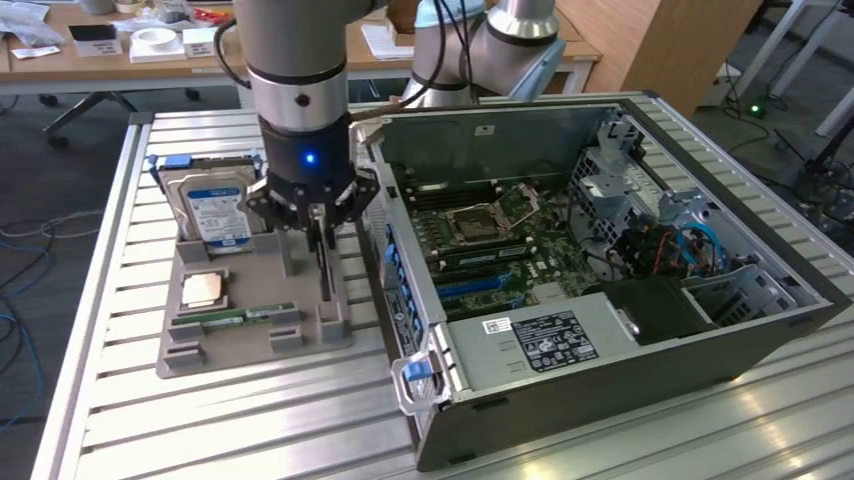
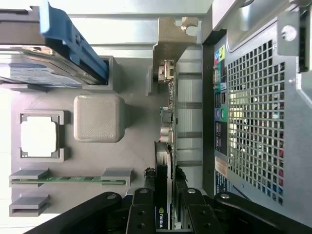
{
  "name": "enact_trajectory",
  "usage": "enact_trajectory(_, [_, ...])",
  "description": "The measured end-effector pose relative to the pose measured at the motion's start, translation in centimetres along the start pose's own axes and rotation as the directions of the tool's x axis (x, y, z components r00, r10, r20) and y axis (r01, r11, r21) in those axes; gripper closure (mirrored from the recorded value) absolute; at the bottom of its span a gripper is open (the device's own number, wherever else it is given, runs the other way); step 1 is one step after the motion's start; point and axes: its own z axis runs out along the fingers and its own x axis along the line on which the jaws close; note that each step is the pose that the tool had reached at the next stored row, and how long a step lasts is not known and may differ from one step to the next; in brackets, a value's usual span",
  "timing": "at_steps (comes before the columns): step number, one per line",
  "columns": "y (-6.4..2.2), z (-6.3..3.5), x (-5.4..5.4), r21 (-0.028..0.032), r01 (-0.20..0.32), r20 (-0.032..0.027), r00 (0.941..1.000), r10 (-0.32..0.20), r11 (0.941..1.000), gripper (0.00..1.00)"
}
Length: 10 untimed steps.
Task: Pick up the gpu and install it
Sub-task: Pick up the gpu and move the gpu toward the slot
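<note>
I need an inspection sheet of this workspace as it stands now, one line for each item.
surface: slatted metal table bearing a grey holder tray and an open computer case.
job's things: gpu on edge in the gripper, not yet installed.
clutter: hard drive, processor, memory stick in the tray.
gripper: shut on the gpu's upper edge.
cables: blue and orange cables inside the case; others on the floor.
surroundings: littered desk behind.

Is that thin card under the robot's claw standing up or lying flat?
Standing on edge. The gpu is held upright over the grey holder, with the gripper closed on its two faces.
</note>
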Motion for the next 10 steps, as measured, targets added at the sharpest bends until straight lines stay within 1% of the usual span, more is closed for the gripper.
enact_trajectory(6, [0.12,-2.63,-0.1,0.0,0.0,0.0,1.0,0.0,1.0,0.74])
enact_trajectory(7, [0.16,-3.53,-0.1,0.0,0.0,0.0,1.0,0.0,1.0,0.74])
enact_trajectory(10, [0.22,-4.8,-0.1,0.0001,0.0,-0.0001,1.0,0.0,1.0,0.74])
